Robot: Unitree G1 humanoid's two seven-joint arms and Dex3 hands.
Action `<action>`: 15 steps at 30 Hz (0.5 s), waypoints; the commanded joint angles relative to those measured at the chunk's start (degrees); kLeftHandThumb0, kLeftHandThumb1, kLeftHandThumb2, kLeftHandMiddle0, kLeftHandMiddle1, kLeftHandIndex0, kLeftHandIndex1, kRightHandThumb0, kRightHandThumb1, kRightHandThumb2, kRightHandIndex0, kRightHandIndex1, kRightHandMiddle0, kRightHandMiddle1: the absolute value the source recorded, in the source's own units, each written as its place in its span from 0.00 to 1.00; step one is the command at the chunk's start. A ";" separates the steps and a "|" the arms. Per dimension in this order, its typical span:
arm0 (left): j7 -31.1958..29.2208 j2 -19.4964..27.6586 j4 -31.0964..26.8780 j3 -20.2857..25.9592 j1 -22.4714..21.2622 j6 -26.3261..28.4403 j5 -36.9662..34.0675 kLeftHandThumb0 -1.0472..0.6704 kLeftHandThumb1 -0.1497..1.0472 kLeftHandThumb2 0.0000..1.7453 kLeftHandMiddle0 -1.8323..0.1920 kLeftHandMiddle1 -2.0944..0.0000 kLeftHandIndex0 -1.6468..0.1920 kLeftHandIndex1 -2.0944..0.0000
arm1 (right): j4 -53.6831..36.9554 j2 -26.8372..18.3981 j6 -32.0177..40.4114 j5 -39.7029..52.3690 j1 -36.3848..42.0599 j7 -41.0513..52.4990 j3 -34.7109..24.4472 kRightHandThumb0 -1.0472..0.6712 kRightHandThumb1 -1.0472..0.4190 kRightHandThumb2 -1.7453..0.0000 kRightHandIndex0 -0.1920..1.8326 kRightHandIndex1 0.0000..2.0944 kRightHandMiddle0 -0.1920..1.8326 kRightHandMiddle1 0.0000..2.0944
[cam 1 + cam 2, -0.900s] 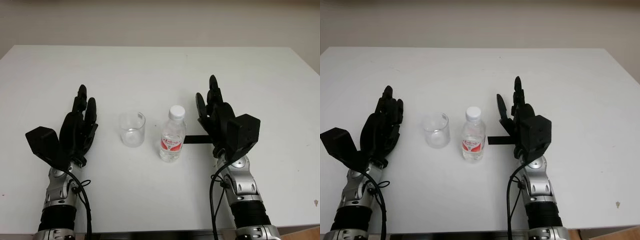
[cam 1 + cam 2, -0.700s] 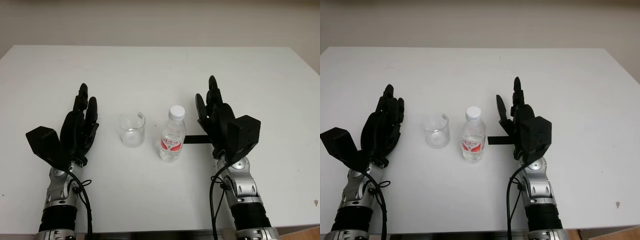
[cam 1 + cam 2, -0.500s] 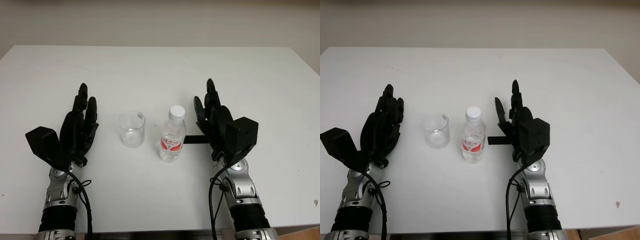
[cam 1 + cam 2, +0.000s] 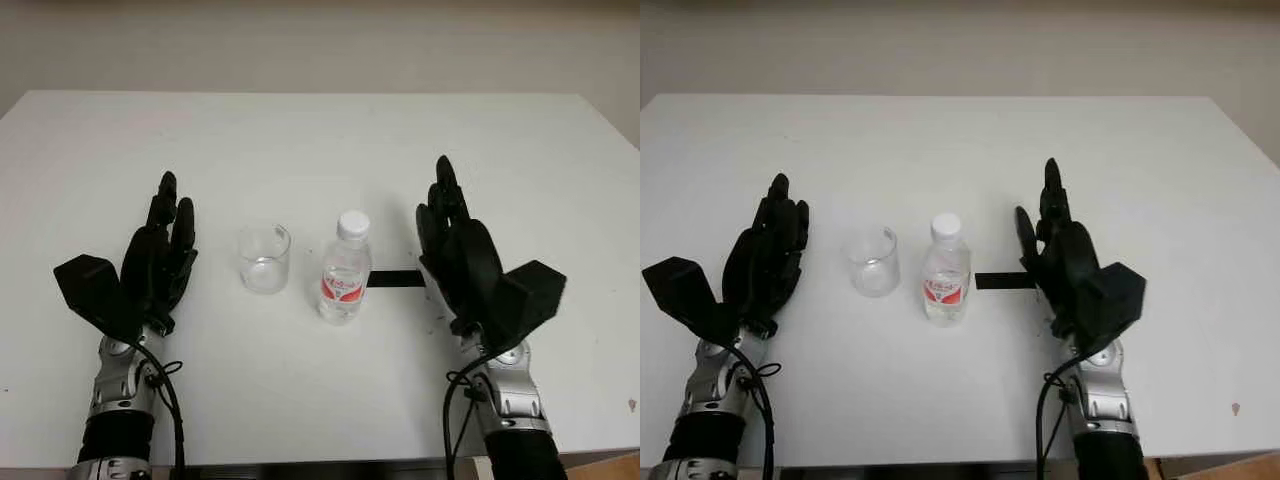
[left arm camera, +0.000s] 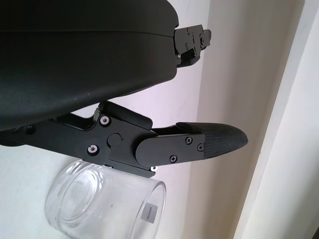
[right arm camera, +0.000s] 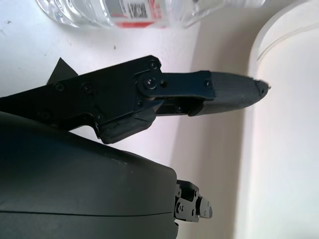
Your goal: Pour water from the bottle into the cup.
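Clear plastic water bottle (image 4: 343,282), white cap on, red label, is standing upright at the middle of the white bench (image 4: 320,140). Clear empty cup (image 4: 264,257) is standing upright just beside it, not touching.

Left hand (image 4: 150,270) and right hand (image 4: 465,260): matte black shells, each with jointed fingers (image 5: 209,142) ending in rounded, finely textured pads. Small silver screws fasten the finger links and knuckle plates. A boxy black module projects from each wrist. Forearms: polished silver metal joints above ribbed black sleeves. Thin black cables loop loose beside each silver wrist section. No markings legible on either shell
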 commanded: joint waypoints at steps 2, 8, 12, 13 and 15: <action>-0.25 0.13 0.04 -0.22 -1.58 -0.03 0.21 0.17 1.00 0.27 0.98 0.98 0.98 0.98 | -0.36 -0.15 -4.84 2.49 1.32 2.74 -0.30 0.01 0.00 0.80 0.01 0.02 0.02 0.03; -0.37 0.08 0.36 -0.26 -2.00 -0.27 0.16 0.18 1.00 0.27 0.99 0.98 0.99 0.98 | -2.11 -1.47 -7.18 6.78 2.72 8.79 -0.09 0.00 0.00 0.88 0.00 0.00 0.01 0.02; -0.46 0.25 0.50 -0.29 -2.10 -0.25 0.34 0.18 1.00 0.27 0.98 0.97 0.99 0.98 | -7.06 -3.49 -4.78 5.09 4.38 10.40 1.56 0.00 0.00 0.91 0.00 0.00 0.00 0.00; -0.38 0.22 0.50 -0.33 -2.09 -0.28 0.42 0.18 1.00 0.28 0.98 0.97 0.99 0.98 | -7.87 -3.68 -4.02 4.78 4.58 10.42 1.93 0.00 0.00 0.92 0.00 0.00 0.00 0.00; -0.34 0.05 0.41 -0.39 -2.10 -0.27 0.39 0.18 1.00 0.28 0.98 0.97 0.99 0.98 | -9.29 -3.88 -1.76 3.90 5.00 10.11 2.75 0.00 0.01 0.94 0.00 0.00 0.00 0.00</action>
